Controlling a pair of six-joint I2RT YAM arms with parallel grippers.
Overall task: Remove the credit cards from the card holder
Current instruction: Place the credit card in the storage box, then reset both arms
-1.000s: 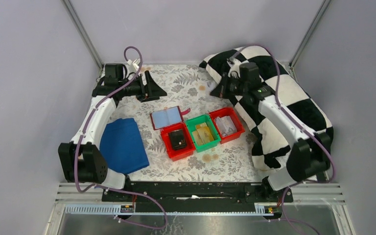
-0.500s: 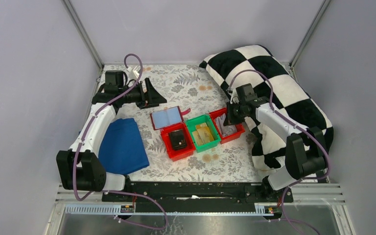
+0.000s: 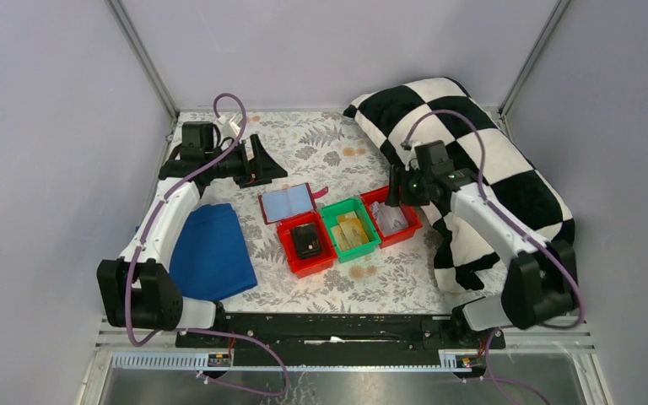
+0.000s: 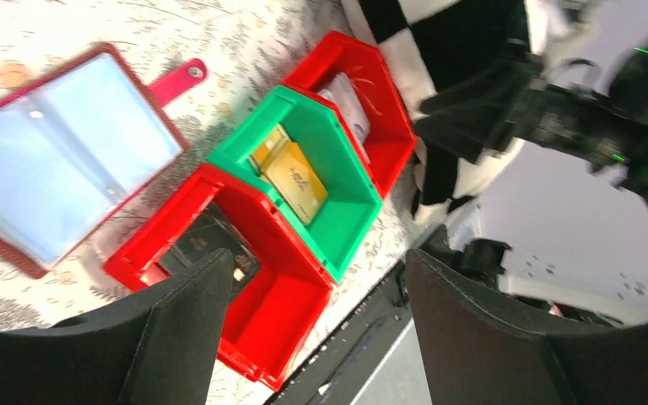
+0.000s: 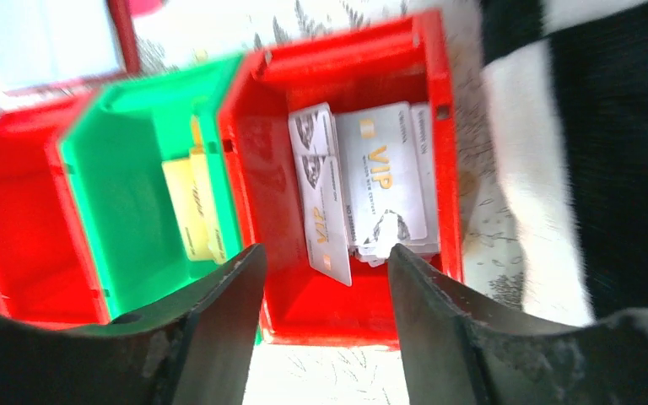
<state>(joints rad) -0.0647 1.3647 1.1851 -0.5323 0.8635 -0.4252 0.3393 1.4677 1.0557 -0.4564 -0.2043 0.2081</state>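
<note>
Pale cards (image 5: 380, 181) fill the red bin (image 5: 440, 101); the right claw (image 5: 322, 253), open and empty, has swung above them. The wallet (image 3: 287, 203) looks emptied.

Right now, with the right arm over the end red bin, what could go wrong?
1. The right gripper hangs with jaws open over loose, overlapping credit cards; closing here could pinch several or scatter them.
2. Descending, a finger could catch the red bin rim and shove it against the adjoining green bin.
3. The card holder lies open to the left; its pockets look empty.
</note>
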